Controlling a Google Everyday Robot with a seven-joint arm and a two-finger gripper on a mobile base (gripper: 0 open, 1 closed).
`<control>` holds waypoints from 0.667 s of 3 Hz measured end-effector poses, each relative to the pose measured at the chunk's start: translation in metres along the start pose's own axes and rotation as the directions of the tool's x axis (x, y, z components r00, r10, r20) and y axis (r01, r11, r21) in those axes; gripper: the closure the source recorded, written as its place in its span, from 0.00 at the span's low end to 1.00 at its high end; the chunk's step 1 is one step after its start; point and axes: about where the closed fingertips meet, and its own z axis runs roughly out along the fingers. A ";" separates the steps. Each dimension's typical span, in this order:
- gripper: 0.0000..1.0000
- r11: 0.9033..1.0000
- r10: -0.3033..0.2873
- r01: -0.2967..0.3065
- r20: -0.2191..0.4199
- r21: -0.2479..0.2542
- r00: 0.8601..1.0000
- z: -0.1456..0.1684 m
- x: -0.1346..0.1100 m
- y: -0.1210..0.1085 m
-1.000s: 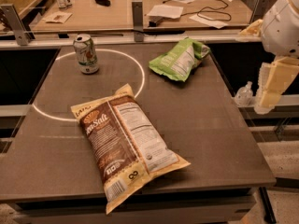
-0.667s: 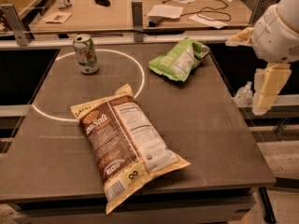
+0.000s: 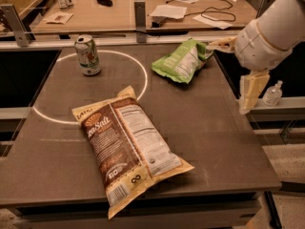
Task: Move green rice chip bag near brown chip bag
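The green rice chip bag [image 3: 182, 61] lies flat at the back right of the dark table, light green with a white panel. The brown chip bag [image 3: 127, 147] lies lengthwise in the front middle, dark brown with cream edges and a white nutrition label. My gripper [image 3: 227, 78] hangs over the table's right edge, just right of the green bag. It is open and empty. One cream finger [image 3: 220, 44] points left, almost at the green bag's right end. The other finger [image 3: 250, 92] hangs down beside the table edge.
A green-and-white drink can [image 3: 87, 55] stands at the back left, inside a white circle line [image 3: 143, 82] painted on the table [image 3: 228, 142]. Behind is a wooden bench [image 3: 114, 13] with papers and cables. A small clear bottle [image 3: 273, 93] sits off the right edge.
My arm and gripper have moved left, from beyond the table's right edge towards the green rice chip bag. Both bags and the can have not moved.
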 end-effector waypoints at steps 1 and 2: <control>0.00 0.999 -0.053 0.052 -0.004 -0.009 0.999 0.023 -0.004 -0.025; 0.00 0.995 -0.091 0.089 -0.048 -0.040 0.995 0.042 -0.007 -0.056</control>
